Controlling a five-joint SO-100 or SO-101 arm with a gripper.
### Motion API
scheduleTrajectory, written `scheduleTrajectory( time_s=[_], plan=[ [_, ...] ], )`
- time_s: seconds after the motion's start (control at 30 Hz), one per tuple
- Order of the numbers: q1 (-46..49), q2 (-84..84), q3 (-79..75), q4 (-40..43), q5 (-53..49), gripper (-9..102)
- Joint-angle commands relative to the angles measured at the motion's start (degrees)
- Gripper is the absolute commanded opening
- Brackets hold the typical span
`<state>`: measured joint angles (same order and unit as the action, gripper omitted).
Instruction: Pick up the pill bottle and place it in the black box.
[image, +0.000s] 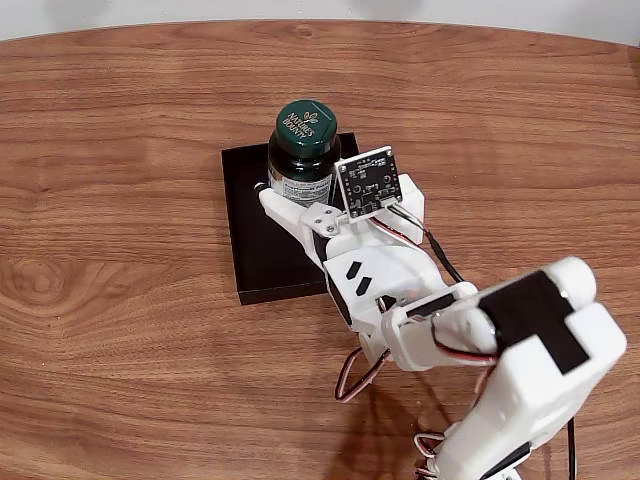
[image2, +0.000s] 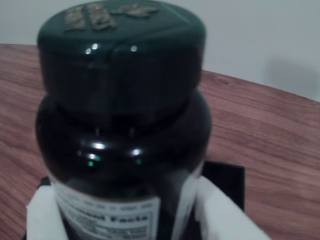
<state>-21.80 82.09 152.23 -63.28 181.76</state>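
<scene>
While my claw (image: 297, 190) clamps the bottle (image: 302, 150) upright over the box's (image: 262, 255) far end, I should lower straight down until its base rests inside the box, then part my fingers slowly.

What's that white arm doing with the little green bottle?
The arm's hand is closed around a dark pill bottle with a green cap, holding it upright over the black box on the wooden table. Whether the bottle already rests on the box floor can't be told.
</scene>
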Motion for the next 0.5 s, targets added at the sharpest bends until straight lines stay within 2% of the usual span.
scheduleTrajectory(
  time_s=[0.0,0.47],
  plan=[
    [-0.7,-0.9,-4.8,-3.3,2.3,20],
    [0.4,-10.3,-8.7,-6.9,2.8,21]
  ],
)
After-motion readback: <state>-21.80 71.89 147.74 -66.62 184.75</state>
